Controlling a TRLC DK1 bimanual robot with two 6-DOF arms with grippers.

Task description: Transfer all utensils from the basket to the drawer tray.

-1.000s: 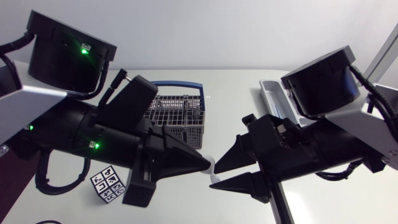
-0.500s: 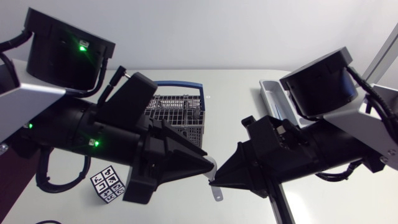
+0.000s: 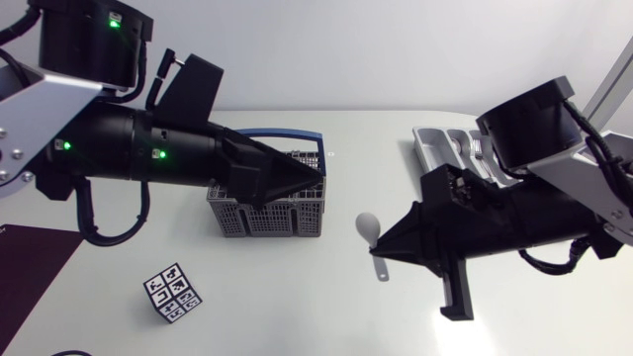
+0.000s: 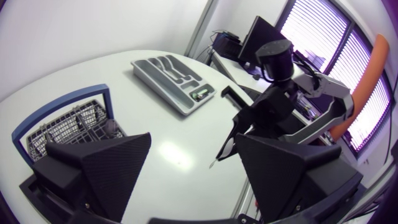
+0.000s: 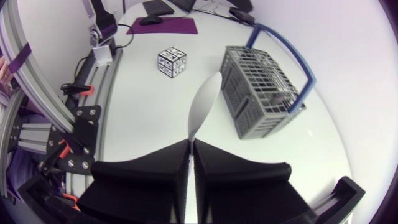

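Head view: right jaws clamp the spoon (image 3: 370, 235) by its handle over the tabletop (image 3: 297, 297), between basket (image 3: 267, 220) and drawer tray (image 3: 423, 148); left jaws sit above the basket. Left wrist view: left jaws wide apart, nothing between them. Right wrist view: right jaws closed on the spoon handle, bowl pointing ahead.

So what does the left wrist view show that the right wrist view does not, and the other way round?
Only the left wrist view shows the tray and the open left pincer. Only the right wrist view shows the cube with its markers. Both show the basket and the spoon, which the right pincer holds by the handle: close up in the right wrist view, from across the table in the left wrist view.
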